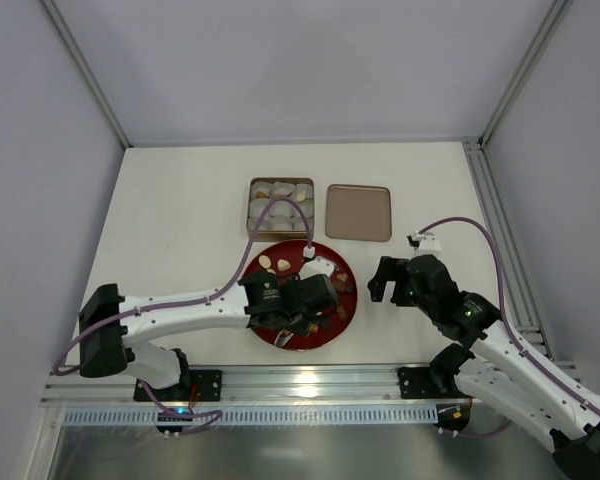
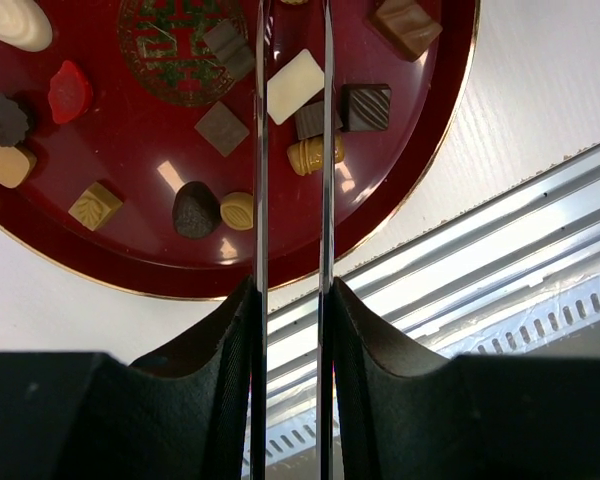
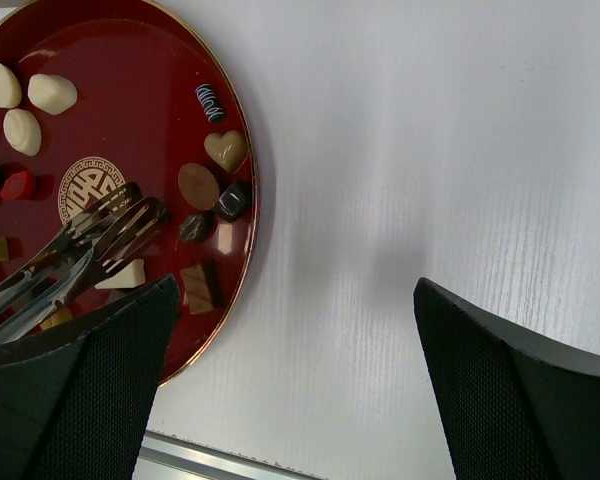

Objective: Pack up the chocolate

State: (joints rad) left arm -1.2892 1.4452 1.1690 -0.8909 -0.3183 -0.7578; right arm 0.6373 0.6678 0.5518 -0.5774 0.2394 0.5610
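The chocolate [image 2: 295,85] lies as many small dark, tan and cream pieces on a round red plate [image 2: 130,250]. It also shows in the right wrist view [image 3: 225,150] and the top view [image 1: 276,262]. My left gripper [image 1: 315,298] hovers over the plate's near half, shut on metal tongs [image 2: 327,150]. The tongs' blades stand a little apart above a white square piece; their forked tips [image 3: 120,225] hold nothing. My right gripper [image 1: 385,280] is open and empty over bare table right of the plate [image 3: 295,290].
A square tin [image 1: 280,205] with white paper cups stands behind the plate, some cups holding pieces. Its tan lid [image 1: 358,212] lies to its right. An aluminium rail [image 1: 310,380] runs along the table's near edge.
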